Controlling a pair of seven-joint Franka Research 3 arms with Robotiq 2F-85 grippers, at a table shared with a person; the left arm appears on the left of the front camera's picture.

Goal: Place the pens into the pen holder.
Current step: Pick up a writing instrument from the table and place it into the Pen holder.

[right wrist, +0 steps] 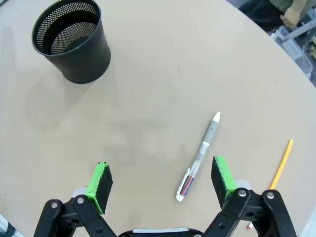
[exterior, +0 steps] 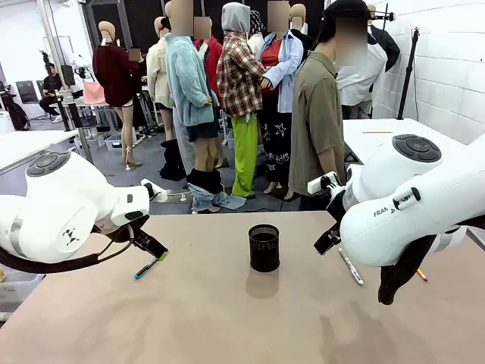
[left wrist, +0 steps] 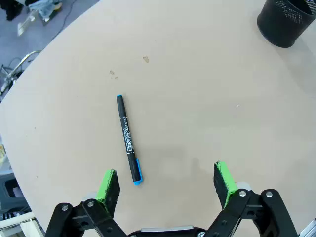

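Both pincers hang over the table with the jaws wide apart and nothing between them. In its own wrist view the left pincer has the dark marker just ahead at eleven o'clock, lying flat, with one blue end close to the left pad. The right pincer has the white pen at about one o'clock, near its right pad, and the orange pencil further out at two o'clock. The pen holder stands upright beyond, at eleven o'clock for the right pincer and one o'clock for the left, and it looks empty. So I judge that no pen is placed yet and the step in hand is the first pick. The next move calls for centring a pincer over one pen, turning the jaws across its length, going down and closing on the thin body. A person stands at the far side.
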